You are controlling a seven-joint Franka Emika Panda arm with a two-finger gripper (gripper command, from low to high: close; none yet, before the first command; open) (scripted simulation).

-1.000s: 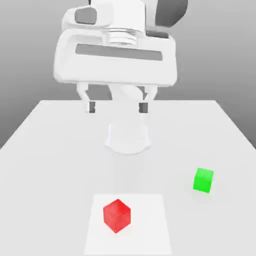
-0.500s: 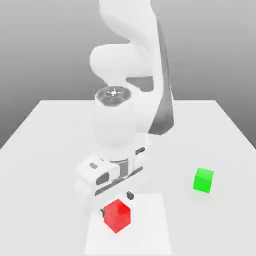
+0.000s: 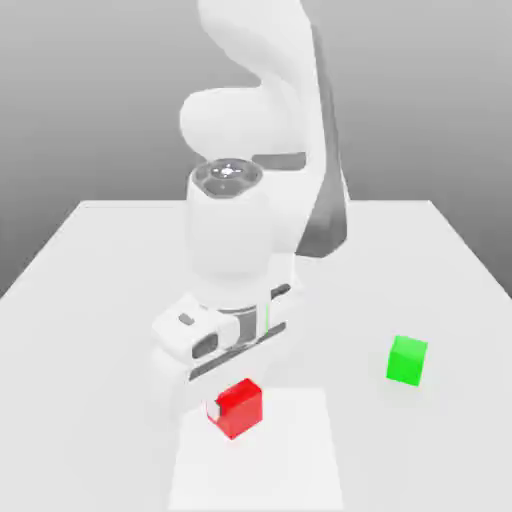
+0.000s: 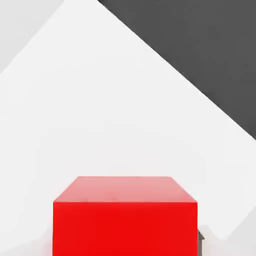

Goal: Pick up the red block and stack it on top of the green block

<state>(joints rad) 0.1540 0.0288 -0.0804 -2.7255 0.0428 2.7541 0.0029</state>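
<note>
Exterior view: you see the white Panda arm (image 3: 255, 200) bent down over the white table (image 3: 100, 270), its hand low above the paler square mat (image 3: 290, 460) at the table's near edge. The gripper (image 3: 235, 408) is pinching the red block (image 3: 238, 407), which sits between the fingers and appears raised slightly off the mat, directly under the wrist. 1 fingertip (image 3: 213, 409) shows as a small white pad pressed against the block's 9 o'clock face. The green block (image 3: 407, 360) rests on the table at about 3 o'clock from the red block, well apart from it and off the mat. Hand view: the red block (image 4: 125, 217) sits close before the camera, with the white table (image 4: 110, 110) beyond it.
</note>
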